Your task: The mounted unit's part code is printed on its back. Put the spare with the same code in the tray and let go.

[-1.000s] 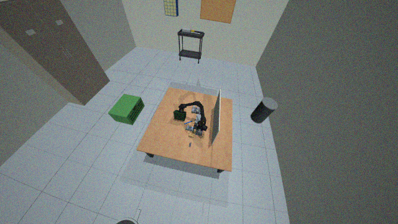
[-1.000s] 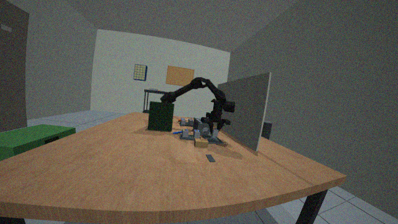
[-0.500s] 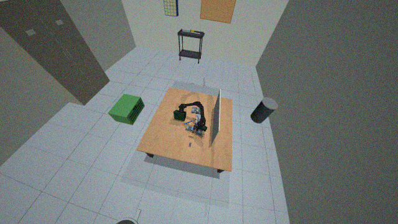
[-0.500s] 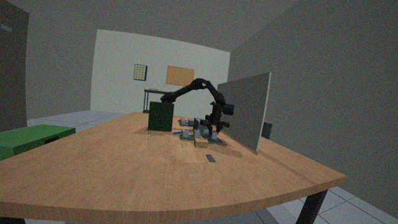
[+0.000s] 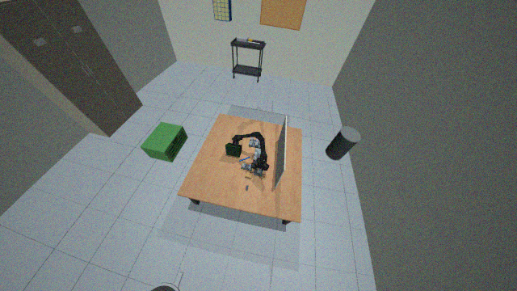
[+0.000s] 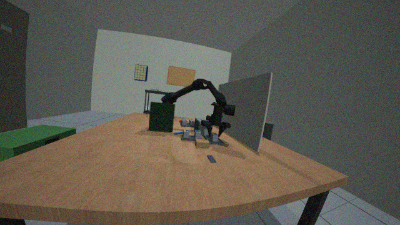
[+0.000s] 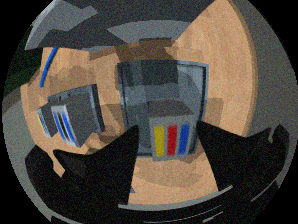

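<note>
Wooden tabletop (image 6: 109, 175) beside a grey panel (image 6: 247, 109).
End effector (image 6: 215, 127) spread apart, holding nothing, over the striped spare (image 7: 172, 137); release looks under way, lifting clear likely next.

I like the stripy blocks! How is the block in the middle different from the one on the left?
The middle block shows yellow, red and blue stripes; the left block shows no red, only blue and black on white. The middle block sits right below the open gripper; the left block sits off to the side, tilted. Both are grey with coloured stripes.
</note>
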`<action>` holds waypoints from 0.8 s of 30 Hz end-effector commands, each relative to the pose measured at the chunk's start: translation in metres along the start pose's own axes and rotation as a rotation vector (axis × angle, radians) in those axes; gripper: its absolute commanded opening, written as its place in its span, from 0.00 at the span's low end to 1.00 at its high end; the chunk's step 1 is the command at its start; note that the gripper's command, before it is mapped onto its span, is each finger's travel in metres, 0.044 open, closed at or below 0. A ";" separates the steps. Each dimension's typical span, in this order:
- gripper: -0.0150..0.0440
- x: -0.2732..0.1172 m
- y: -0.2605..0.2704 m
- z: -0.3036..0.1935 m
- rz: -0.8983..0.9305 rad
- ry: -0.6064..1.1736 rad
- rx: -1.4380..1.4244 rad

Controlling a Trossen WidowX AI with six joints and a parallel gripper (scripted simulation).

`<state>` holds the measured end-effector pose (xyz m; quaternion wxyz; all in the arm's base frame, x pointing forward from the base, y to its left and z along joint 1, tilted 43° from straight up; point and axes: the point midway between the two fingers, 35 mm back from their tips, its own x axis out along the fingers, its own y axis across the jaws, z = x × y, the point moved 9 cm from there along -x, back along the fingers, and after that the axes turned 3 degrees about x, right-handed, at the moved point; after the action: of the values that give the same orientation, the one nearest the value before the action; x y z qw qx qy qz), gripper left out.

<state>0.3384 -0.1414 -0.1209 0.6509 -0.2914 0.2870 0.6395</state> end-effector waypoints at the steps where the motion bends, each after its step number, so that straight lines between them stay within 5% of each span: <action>1: 0.97 0.000 0.000 0.000 0.000 0.000 -0.001; 5: 1.00 -0.012 -0.001 -0.001 -0.001 0.001 0.000; 12: 1.00 -0.107 0.001 -0.001 -0.003 0.000 0.004; 24: 1.00 -0.105 -0.001 -0.002 -0.025 0.007 0.005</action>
<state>0.3371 -0.2115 -0.0443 0.6571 -0.2936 0.2865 0.6324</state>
